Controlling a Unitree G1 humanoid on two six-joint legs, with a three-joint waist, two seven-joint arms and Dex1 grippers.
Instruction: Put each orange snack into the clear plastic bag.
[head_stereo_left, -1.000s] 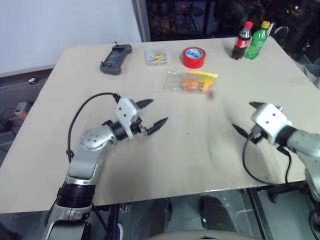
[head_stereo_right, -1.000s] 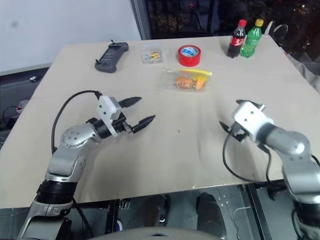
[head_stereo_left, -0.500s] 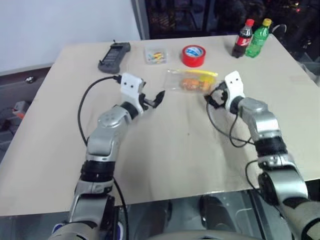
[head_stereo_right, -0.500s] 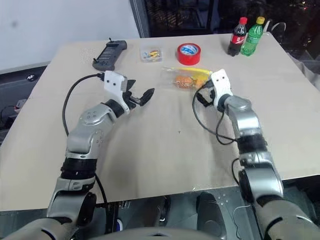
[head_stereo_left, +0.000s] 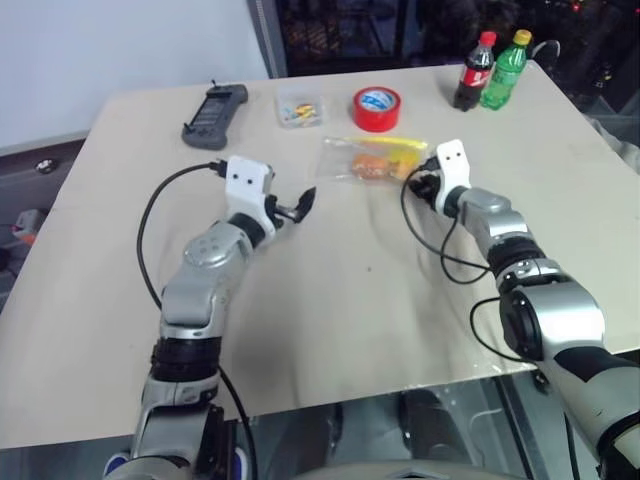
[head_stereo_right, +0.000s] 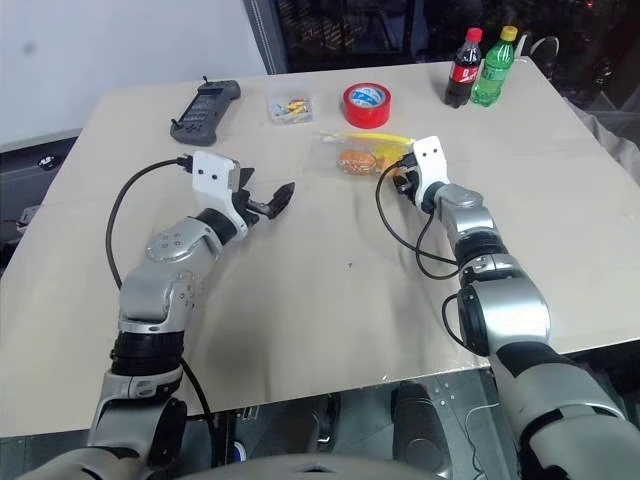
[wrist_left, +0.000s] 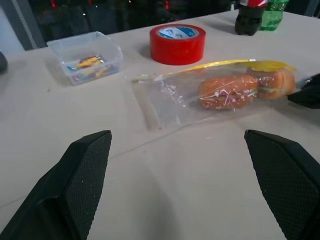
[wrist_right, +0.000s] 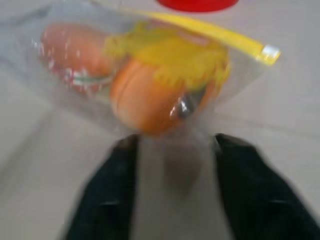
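Beige tabletop (head_stereo_left: 330, 320), dark backdrop. Crinkly clear plastic zip bag w/ yellow strip (wrist_left: 200, 95) lying near red tape roll (wrist_left: 177, 43), both glossy orange oval snacks (wrist_left: 227, 91) seemingly already inside. R gripper (wrist_right: 172, 165) just swung in from table edge, fingers astride bag corner, partly closed; grip unconfirmed. L gripper (wrist_left: 185, 160) nearer, spread wide, empty.

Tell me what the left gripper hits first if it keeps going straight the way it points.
Probably the clear plastic bag with the two orange snacks inside: it lies straight ahead between the left gripper's open fingers. Depth is unclear; bare table comes first.
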